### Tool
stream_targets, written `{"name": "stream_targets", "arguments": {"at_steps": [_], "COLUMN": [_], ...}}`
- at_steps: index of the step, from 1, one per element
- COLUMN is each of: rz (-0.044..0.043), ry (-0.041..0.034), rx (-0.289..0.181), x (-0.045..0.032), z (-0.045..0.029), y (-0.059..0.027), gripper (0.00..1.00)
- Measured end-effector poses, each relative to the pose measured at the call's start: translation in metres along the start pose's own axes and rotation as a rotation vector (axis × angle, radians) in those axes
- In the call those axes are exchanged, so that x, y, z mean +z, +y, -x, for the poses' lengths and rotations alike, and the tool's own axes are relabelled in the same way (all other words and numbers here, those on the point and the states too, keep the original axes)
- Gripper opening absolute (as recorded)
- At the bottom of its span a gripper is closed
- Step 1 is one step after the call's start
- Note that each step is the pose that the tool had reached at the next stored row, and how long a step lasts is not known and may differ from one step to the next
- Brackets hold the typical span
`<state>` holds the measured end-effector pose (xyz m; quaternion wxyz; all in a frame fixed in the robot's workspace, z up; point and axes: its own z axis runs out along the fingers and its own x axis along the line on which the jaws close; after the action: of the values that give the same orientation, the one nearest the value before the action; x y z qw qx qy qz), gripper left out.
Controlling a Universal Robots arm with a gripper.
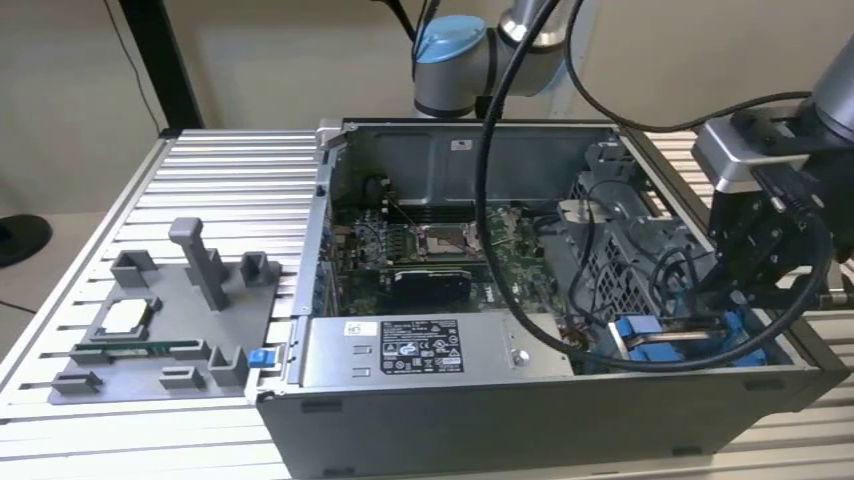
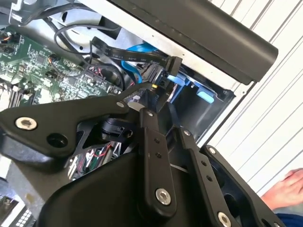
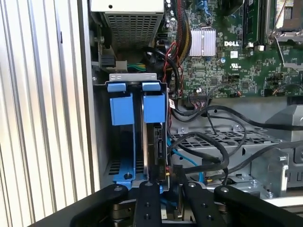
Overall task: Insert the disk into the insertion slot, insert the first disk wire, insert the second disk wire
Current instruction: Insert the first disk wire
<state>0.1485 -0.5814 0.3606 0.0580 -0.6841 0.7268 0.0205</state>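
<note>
Already the disk (image 3: 158, 142) stands on edge in the insertion slot (image 3: 132, 77). At the exterior view's right end of the computer case (image 1: 534, 420), the arm points down, with the gripper (image 1: 734, 300) just by a black wire connector (image 3: 174, 171). Its grip cannot be told.

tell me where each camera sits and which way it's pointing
Exterior view: off the arm, looking down into the open computer case; the arm stands behind it, the hand at the insertion slot.
First wrist view: on the arm, looking past the hand at the insertion slot and motherboard.
Second wrist view: on the arm, looking along the hand at a black cable plug.
Shared: both wrist views show the hand, the insertion slot and the motherboard.
</note>
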Motion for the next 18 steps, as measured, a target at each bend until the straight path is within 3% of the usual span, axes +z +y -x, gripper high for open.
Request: {"name": "stream_targets", "arguments": {"at_steps": [8, 13, 18], "rz": [0.0192, 0.0252, 0.0324], "ry": [-0.0065, -0.0143, -0.0179], "rx": [0.003, 0.001, -0.007], "x": [-0.0017, -0.002, -0.0018], "z": [0.001, 0.0018, 0.0018], "y": [-0.0203, -0.034, -0.04], "gripper": [1.0, 1.0, 1.0]}}
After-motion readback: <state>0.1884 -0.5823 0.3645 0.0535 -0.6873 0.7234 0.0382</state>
